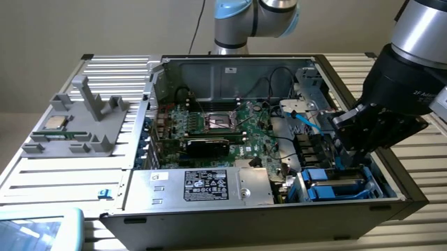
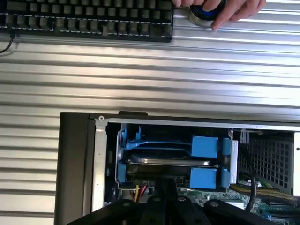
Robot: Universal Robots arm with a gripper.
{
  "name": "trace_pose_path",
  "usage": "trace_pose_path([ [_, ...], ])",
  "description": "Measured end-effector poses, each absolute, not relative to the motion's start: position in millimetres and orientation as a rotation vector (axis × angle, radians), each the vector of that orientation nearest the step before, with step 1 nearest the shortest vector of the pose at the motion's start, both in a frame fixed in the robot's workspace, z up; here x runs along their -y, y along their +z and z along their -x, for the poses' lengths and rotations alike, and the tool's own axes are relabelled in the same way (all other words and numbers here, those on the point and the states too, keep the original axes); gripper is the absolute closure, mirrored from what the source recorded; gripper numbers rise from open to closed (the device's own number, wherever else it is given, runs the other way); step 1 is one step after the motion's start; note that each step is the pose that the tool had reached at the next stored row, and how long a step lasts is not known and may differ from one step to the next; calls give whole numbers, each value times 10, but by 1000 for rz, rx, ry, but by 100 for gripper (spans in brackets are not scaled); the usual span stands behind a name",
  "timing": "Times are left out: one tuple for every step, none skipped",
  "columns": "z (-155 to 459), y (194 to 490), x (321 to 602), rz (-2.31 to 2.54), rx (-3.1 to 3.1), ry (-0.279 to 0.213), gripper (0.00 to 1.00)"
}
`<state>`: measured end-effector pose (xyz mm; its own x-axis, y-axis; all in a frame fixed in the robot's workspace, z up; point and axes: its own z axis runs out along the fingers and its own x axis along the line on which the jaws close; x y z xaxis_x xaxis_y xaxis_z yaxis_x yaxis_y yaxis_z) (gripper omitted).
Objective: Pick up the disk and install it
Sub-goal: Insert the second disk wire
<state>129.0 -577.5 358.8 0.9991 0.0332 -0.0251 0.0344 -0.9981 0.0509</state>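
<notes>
The disk [image 1: 336, 184], silver-grey in a bright blue carrier, sits in the drive bay at the front corner of the open computer case [image 1: 146, 104], on the exterior view's right. In the wrist view the disk [image 2: 171, 161] stands on edge in the bay, with blue carrier tabs [image 2: 205, 146] on both sides. My gripper [image 1: 348, 157] hangs directly above the bay, its black fingers [image 2: 164, 194] pressed together and shut on nothing. I cannot tell whether the tips touch the disk.
A silver box with a black label [image 1: 206, 185] sits beside the bay, with the motherboard [image 1: 216, 125] and cables behind it. A grey fixture [image 1: 77, 123] holds a small chip outside the case. A keyboard [image 2: 89, 18] and a person's hand [image 2: 220, 11] lie beyond the case.
</notes>
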Motion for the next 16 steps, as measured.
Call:
trace_pose_path([
  [-1334, 3587, 5775, -3090, -53, -40, 89],
  [-1359, 3586, 5776, -3090, -54, -41, 89],
  [-1373, 3581, 5775, -3090, -56, -41, 89],
  [-1375, 3572, 5775, -3090, -57, -42, 89],
  [-1374, 3561, 5775, -3091, -58, -45, 89],
  [-1375, 3551, 5776, -3092, -60, -49, 89],
  [-1374, 3538, 5777, -3093, -61, -52, 89],
  [-1375, 3527, 5778, -3095, -63, -55, 89],
  [-1375, 3515, 5778, -3096, -64, -58, 89],
  [-1374, 3502, 5779, -3098, -66, -60, 89],
  [-1374, 3489, 5779, -3100, -68, -61, 89],
  [-1375, 3478, 5779, -3102, -70, -61, 89],
  [-1375, 3470, 5779, -3104, -72, -61, 89],
  [-1375, 3463, 5780, -3106, -75, -61, 89],
  [-1376, 3457, 5781, -3109, -77, -60, 89],
  [-1376, 3451, 5782, -3111, -79, -60, 89],
])
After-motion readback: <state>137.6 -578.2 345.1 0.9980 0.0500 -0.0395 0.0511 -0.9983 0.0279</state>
